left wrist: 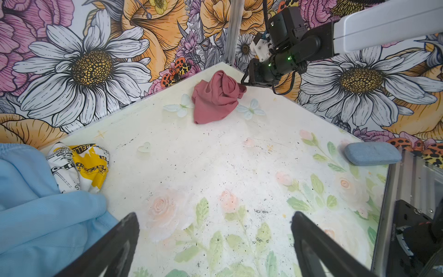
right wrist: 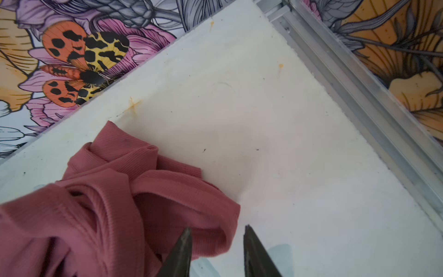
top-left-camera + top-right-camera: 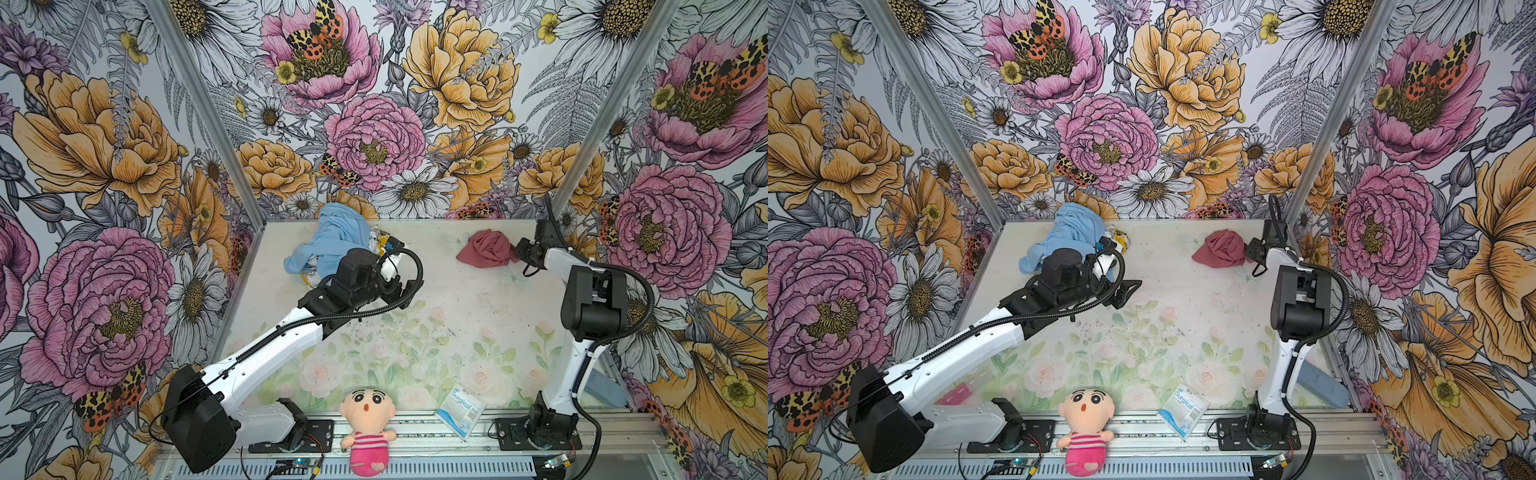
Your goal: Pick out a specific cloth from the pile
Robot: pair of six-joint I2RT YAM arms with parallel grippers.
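Cloth (image 3: 486, 249) is seen crumpled on the table (image 3: 457, 299), far right, well apart from the pile (image 3: 332, 245) at far left. Right gripper (image 2: 217, 230) is moving just beside it: jaws apart, a fold edge lying between the tips, nothing clamped. Left gripper (image 1: 214, 215) is held by the pile, jaws wide apart, empty. Pick-out is judged essentially done; the right gripper has yet to close on the cloth and let it go again.
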